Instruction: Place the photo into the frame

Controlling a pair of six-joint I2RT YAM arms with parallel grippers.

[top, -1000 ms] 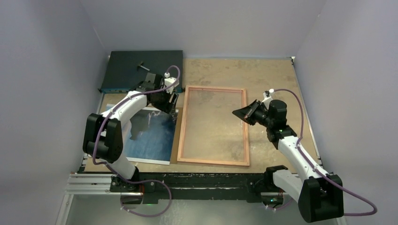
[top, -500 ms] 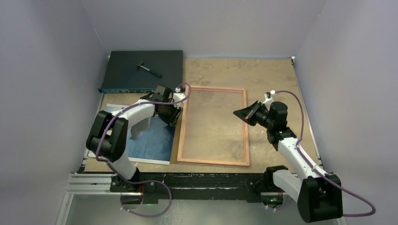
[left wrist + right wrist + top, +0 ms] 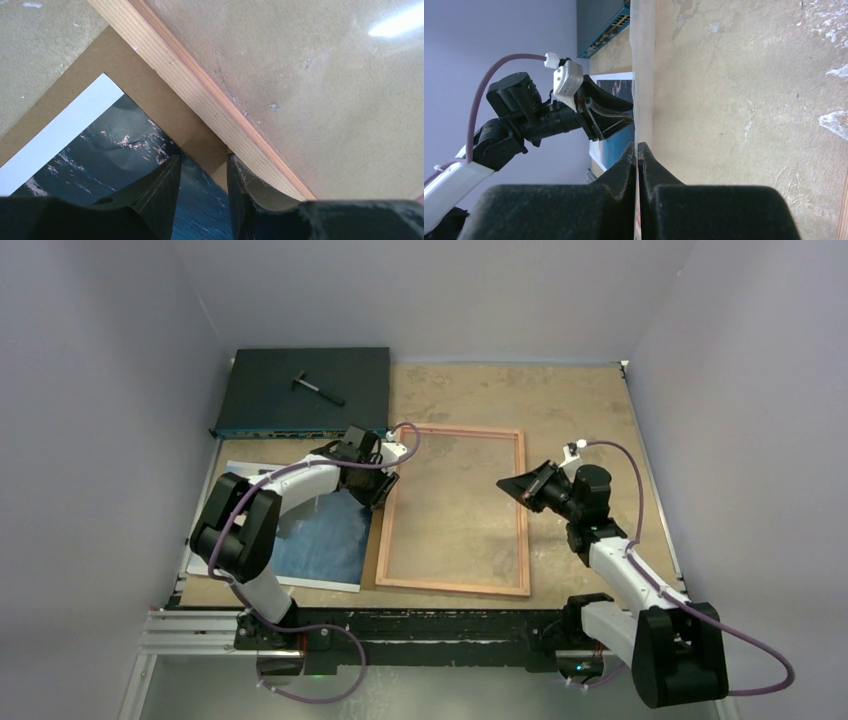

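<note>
Between the photo and the frame sits the left claw (narrowly open, holding nothing)

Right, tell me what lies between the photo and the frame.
A strip of the brown backing board lies between the photo and the frame rail, plainest in the left wrist view.

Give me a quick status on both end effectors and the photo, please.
Left end effector open, straddling edge of photo beside frame. Right end effector shut at frame's right rail. Photo outside frame, on backing board. Strip of that board between them.
</note>
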